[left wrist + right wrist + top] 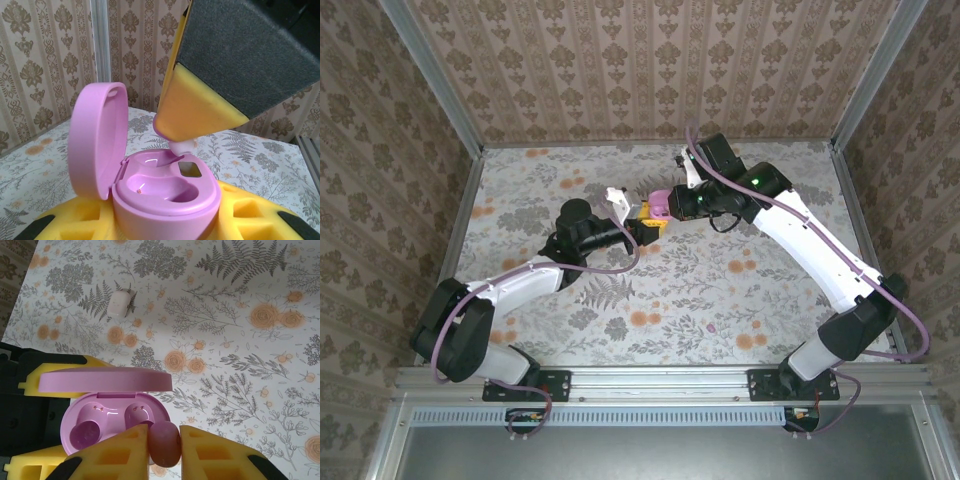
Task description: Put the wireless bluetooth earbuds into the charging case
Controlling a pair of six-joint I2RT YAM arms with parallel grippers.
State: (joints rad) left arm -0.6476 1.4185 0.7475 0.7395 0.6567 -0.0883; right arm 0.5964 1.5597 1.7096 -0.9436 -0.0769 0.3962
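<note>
L pincer (165, 226) clamped on open pink case (167, 192), lid up. R pincer (165, 440) gripping earbud (165, 444) at socket edge. Step: seating this bud. Next: align w/ socket, lower, release. Other bud (120, 302) lies on surface (250, 390).

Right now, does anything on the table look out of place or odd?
Nothing is spilled or broken. Two strays: a small white object lies loose on the table beyond the open case, and a tiny pink speck sits alone nearer the arm bases. The case's two sockets are empty. What the white object is I cannot tell.
</note>
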